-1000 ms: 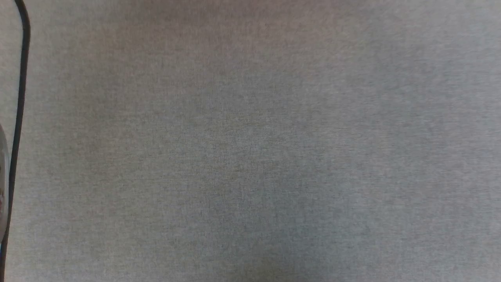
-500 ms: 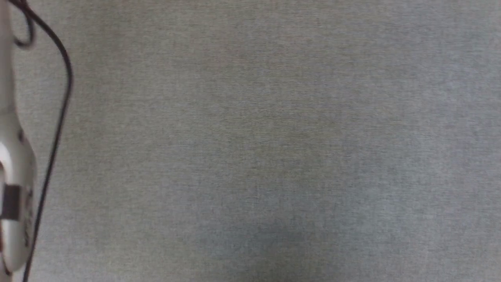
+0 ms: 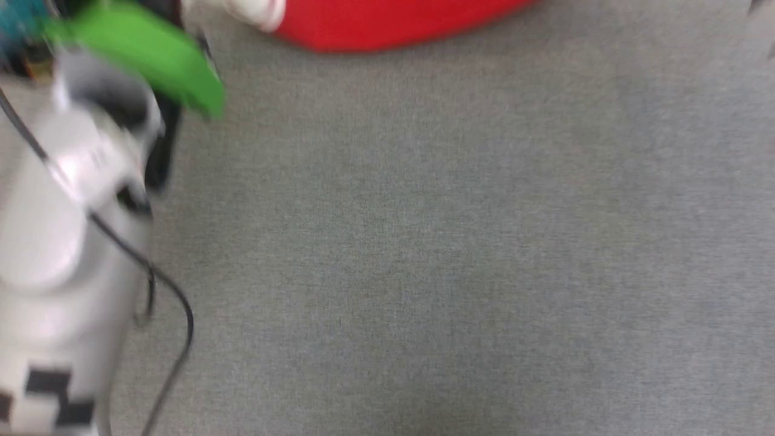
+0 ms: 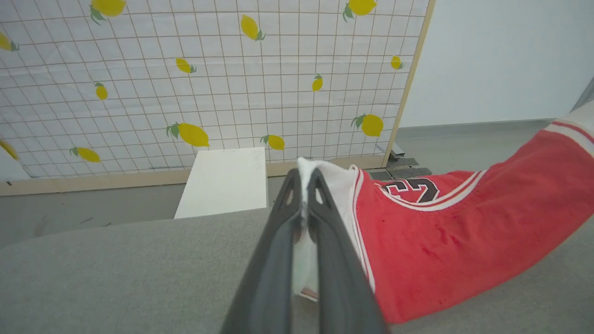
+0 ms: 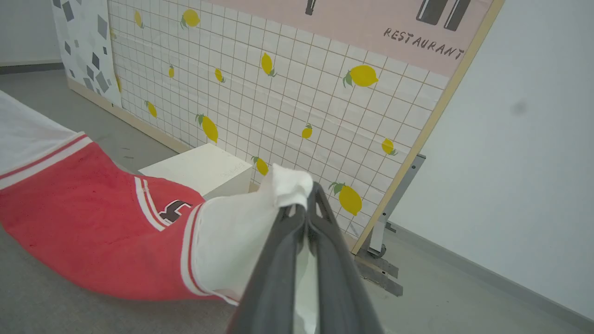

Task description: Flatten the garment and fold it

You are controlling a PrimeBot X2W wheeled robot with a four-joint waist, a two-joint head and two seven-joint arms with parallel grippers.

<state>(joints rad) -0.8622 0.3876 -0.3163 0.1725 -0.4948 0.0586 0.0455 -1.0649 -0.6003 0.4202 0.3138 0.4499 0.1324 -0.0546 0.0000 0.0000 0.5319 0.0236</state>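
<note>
The garment (image 3: pixel 387 24), a red jersey with white sleeves and striped trim, hangs stretched between both grippers, its red body sagging onto the grey table. In the left wrist view, my left gripper (image 4: pixel 301 174) is shut on a white sleeve, with the red body (image 4: pixel 441 241) and number print to its right. Seen from the right wrist, my right gripper (image 5: pixel 306 195) is shut on the other white sleeve, and the red body (image 5: pixel 93 222) trails off to its left. My pale left forearm (image 3: pixel 54 242) shows blurred at the left of the head view.
The grey fabric table (image 3: pixel 424 242) spreads under both arms. Beyond its far edge stand a white box (image 4: pixel 222 181) and a tiled lemon-print panel (image 4: pixel 185 69) with a metal foot (image 5: pixel 385 260). A blurred green part (image 3: pixel 145 54) sits on the left arm.
The head camera has shifted. My left arm has come further into the head view from the left, and the red garment now shows at the top edge.
</note>
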